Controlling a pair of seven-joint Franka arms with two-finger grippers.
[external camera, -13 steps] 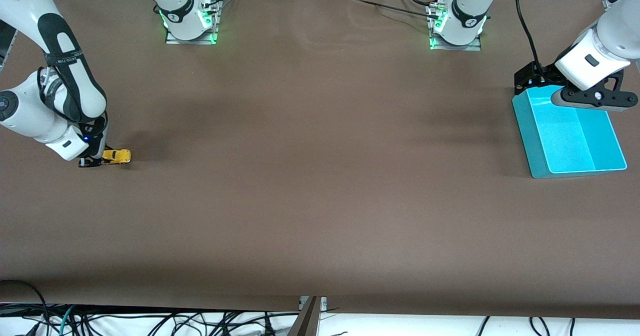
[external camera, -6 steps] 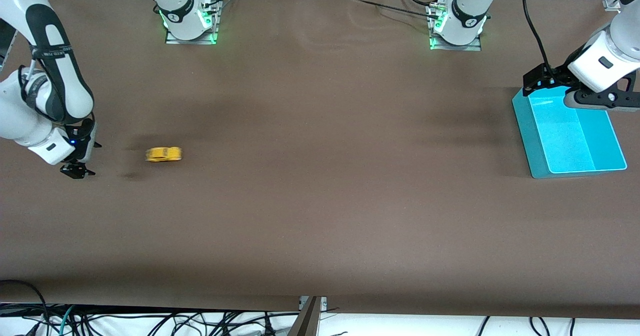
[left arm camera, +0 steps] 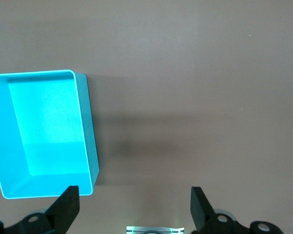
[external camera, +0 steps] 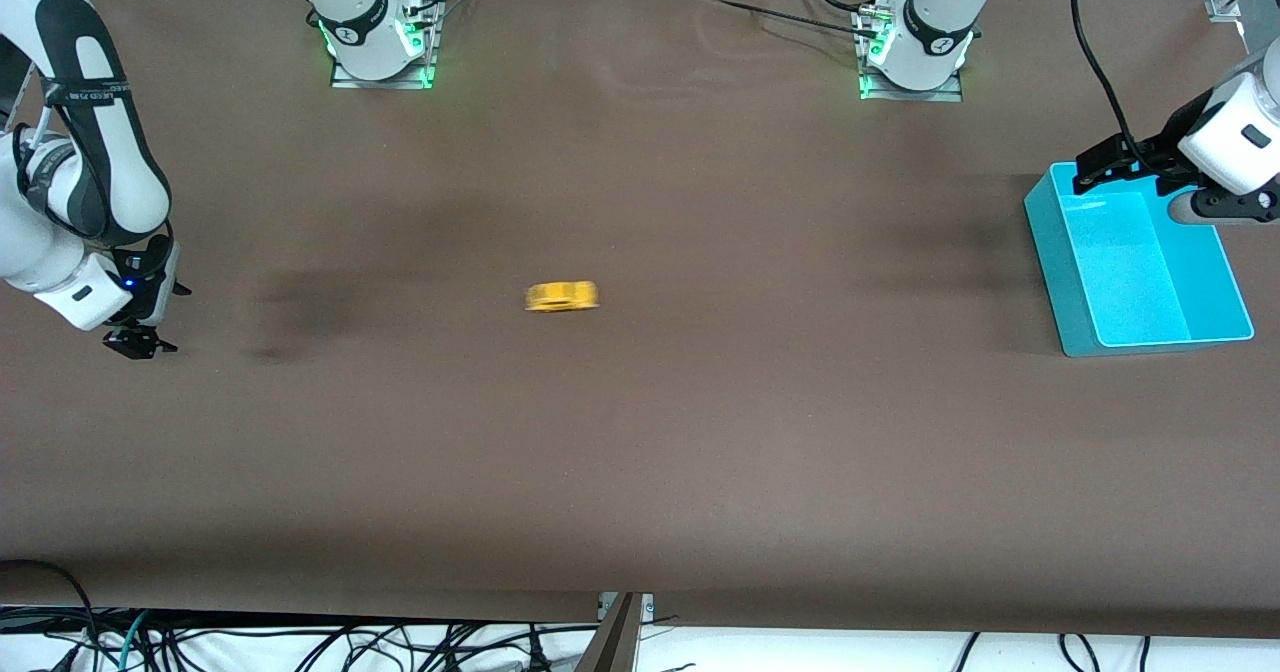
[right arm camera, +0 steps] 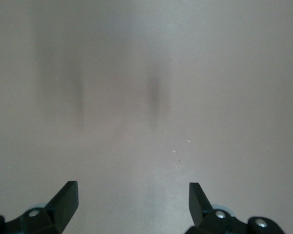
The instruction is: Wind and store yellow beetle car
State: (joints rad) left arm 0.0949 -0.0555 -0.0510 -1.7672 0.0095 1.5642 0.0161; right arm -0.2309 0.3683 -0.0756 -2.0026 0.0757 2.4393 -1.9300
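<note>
The yellow beetle car (external camera: 562, 296) is on the brown table near its middle, blurred by motion, free of both grippers. My right gripper (external camera: 135, 342) is open and empty, low over the table at the right arm's end, well away from the car. Its wrist view shows the open gripper (right arm camera: 133, 202) over bare table only. My left gripper (external camera: 1150, 177) is open and empty above the teal bin's (external camera: 1050, 252) edge nearest the robots' bases. The left wrist view shows the gripper (left arm camera: 134, 204) open, with the empty bin (left arm camera: 85, 122) below it.
The two arm bases (external camera: 378, 47) (external camera: 912, 62) stand along the table's edge farthest from the front camera. Cables hang below the table's near edge (external camera: 620, 602). The brown mat (external camera: 700, 432) spreads wide between the car and the bin.
My right gripper let go of the car and drew back. The car rolled across the table toward the left arm's end. My left gripper shifted a little at about the same height over the bin.
</note>
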